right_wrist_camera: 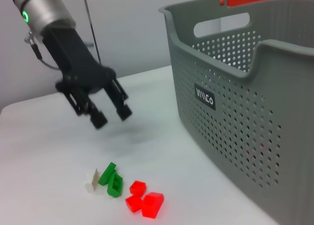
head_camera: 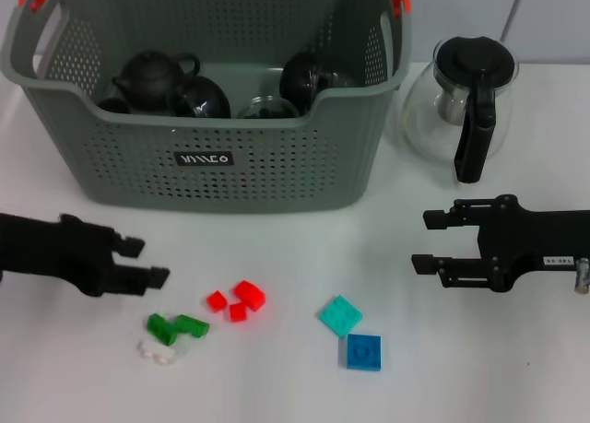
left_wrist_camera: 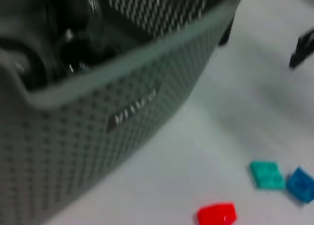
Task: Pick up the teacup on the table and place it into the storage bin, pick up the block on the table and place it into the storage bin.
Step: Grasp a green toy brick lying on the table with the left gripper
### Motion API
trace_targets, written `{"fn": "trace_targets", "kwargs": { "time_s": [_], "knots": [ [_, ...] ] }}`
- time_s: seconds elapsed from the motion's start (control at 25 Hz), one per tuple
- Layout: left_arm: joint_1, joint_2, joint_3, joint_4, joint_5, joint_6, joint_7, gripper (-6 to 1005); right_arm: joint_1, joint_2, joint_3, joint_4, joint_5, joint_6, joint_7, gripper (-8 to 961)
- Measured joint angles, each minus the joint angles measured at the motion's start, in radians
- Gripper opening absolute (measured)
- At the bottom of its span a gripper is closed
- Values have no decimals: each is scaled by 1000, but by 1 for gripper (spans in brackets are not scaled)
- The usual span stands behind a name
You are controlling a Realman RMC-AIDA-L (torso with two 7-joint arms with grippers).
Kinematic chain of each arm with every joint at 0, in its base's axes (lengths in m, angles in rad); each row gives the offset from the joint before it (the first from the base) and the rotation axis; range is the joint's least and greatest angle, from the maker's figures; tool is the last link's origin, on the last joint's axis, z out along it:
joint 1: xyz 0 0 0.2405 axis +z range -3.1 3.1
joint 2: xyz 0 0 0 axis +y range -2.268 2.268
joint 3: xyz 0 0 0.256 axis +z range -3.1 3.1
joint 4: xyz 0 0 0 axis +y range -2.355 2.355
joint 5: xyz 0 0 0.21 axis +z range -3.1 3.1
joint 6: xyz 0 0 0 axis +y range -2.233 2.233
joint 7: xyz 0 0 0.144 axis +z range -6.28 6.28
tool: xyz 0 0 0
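Storage bin (head_camera: 217, 119): grey, on the white table (head_camera: 516, 368), holding dark teapots and cups, seemingly several.
Blocks: red (head_camera: 241, 299), green (head_camera: 175, 328), teal (head_camera: 339, 315) and blue (head_camera: 363, 352) ones lie on the table in front of the bin.
Left gripper (head_camera: 149, 262): fingers spread, empty, hovering in front of the bin's left corner, near the green blocks.
Right gripper (head_camera: 424, 240): fingers spread, empty, in front of the bin's right side.
Glass pot (head_camera: 461, 96): right of the bin.

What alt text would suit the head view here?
A grey storage bin holding dark teaware stands on a white table, a glass pot beside it. Red, green, teal and blue blocks lie in front, between the open left gripper and open right gripper.
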Motion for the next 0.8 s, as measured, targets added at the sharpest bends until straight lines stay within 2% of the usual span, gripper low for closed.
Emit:
{"fn": "trace_targets", "kwargs": {
  "time_s": [0.16,0.32,0.44,0.6,0.8],
  "knots": [
    [12,3,-127,-56,-72,84,32,609,-1,0,1,0,2,-2,3,683],
    [27,5,-227,-91,-214,193,81,608,0,0,3,2,2,-2,9,683],
    [41,4,-224,-76,-256,211,162,611,0,0,4,3,2,-1,9,683],
    [47,5,-189,-15,-246,209,286,616,1,0,4,6,2,2,9,683],
    [49,4,-176,28,-229,166,361,620,-1,0,5,8,2,9,9,683]
  ]
}}
